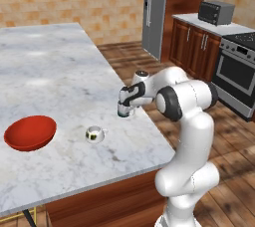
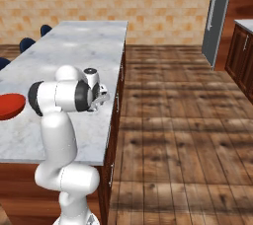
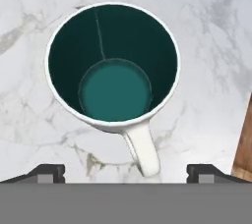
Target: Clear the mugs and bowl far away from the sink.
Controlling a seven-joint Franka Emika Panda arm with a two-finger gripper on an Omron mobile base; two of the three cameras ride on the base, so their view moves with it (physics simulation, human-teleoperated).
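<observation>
The cylindrical mug (image 3: 113, 66) stands upright on the marble counter (image 1: 55, 71), its long axis vertical and its mouth facing up toward the hand camera. In the hand view its handle (image 3: 142, 152) points toward the bottom of the picture, ending between the two fingertips. The mug has a white rim and handle and a dark green interior with a lighter green floor. It sits near the counter's edge, where a strip of wooden floor (image 3: 244, 139) shows beside the marble.

The gripper (image 3: 126, 171) points straight down just above the mug. Its jaws stand wide apart, and nothing is held between them.

The arm is folded, with the forearm reaching horizontally over the counter edge. The squat white mug (image 1: 94, 134) and red bowl (image 1: 31, 132) rest farther along the counter, well apart from the gripper (image 1: 124, 113).
</observation>
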